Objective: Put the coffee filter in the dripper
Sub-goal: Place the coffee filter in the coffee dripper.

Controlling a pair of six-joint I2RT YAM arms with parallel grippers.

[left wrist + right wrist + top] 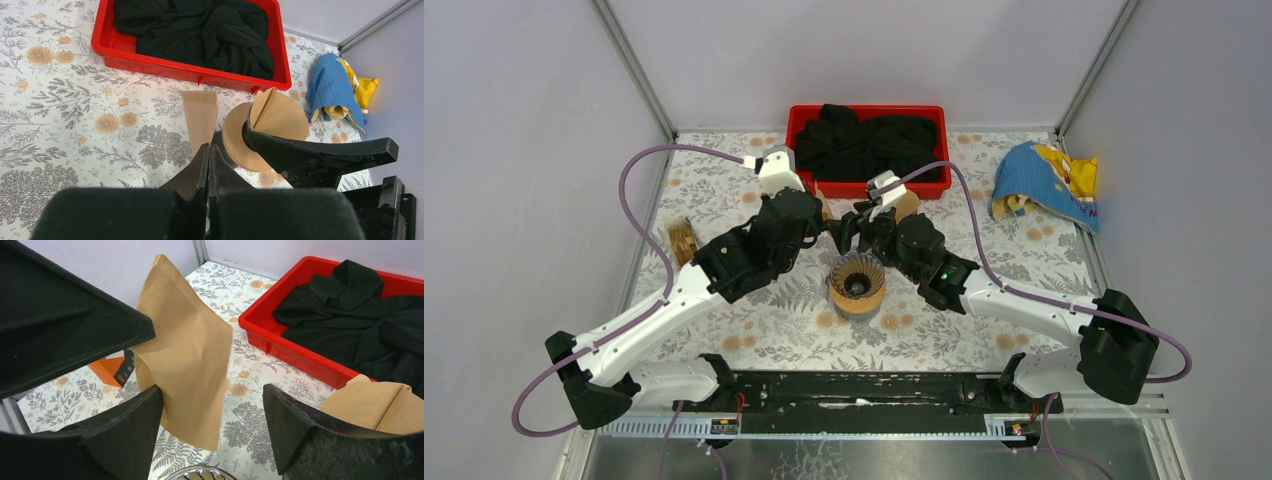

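While pinched at one edge between the closed fingers of the left gripper [208,151], the coffee filter [185,360] was held off the table, just behind the dripper [857,284]. The right gripper [212,392] was spread wide with nothing gripped, the filter hanging between its fingers. A red tray [150,62] of black cloth was seen behind
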